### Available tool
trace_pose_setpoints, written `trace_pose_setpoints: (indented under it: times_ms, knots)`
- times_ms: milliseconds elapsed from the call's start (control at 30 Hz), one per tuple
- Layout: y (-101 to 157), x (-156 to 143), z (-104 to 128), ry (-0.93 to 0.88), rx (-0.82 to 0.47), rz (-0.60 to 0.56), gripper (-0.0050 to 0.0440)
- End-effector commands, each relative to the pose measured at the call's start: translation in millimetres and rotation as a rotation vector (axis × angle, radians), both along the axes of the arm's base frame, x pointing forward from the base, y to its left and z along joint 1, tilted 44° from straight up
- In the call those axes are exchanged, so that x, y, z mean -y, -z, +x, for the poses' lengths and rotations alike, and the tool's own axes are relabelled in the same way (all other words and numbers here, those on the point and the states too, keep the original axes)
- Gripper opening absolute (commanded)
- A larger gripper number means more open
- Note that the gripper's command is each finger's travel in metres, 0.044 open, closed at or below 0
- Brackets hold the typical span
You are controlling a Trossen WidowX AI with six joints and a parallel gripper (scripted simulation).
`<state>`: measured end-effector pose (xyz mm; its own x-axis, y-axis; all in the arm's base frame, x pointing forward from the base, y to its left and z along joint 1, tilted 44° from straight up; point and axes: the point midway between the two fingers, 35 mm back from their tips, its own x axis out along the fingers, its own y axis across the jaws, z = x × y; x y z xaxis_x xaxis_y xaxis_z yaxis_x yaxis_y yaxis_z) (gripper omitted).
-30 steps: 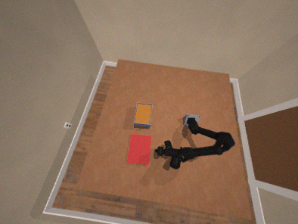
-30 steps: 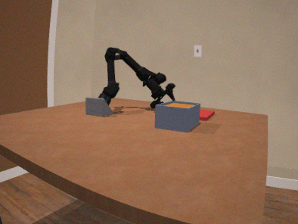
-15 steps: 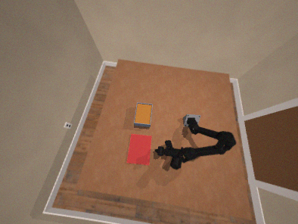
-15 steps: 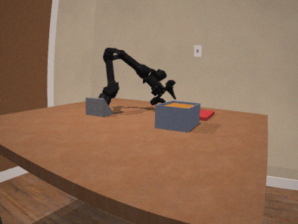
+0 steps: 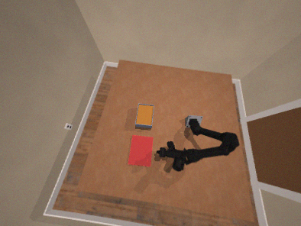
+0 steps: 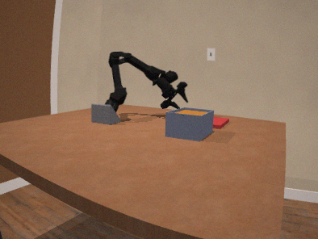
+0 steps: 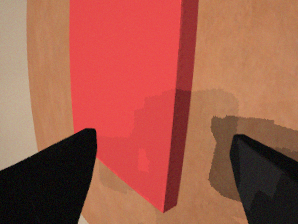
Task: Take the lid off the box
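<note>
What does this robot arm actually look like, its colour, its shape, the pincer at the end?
The arm is matt black all over, built of slim rounded links with chunkier joints, rising from a small grey base block. At its end is a gripper with two black fingers that taper to points, like wedges. No cables, labels or markings can be made out on it.

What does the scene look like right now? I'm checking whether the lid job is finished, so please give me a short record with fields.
lid: red, lying flat on the table
box: blue, open, orange inside
lid and box: apart, a strip of table shows between them
gripper: open, holding nothing, beside the lid's edge
table: brown wood
task state: lid off, set down and released
</note>
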<state>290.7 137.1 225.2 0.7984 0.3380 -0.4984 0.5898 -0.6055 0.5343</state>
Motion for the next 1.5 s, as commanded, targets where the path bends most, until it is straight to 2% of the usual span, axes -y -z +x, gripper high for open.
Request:
trace_pose_setpoints:
  times_ms: [0,33,67,267,1467]
  knots:
    - [-9.0,1.5,0.4,-0.001,0.016,0.009,0.0275]
    - [-9.0,1.5,0.4,-0.001,0.016,0.009,0.0275]
    - [-1.8,1.3,-0.7,0.002,0.009,0.005,0.0299]
    - [-9.7,8.3,-5.7,0.004,0.017,0.009,0.0440]
    - [-58.8,51.1,-35.8,0.004,0.017,0.009,0.0440]
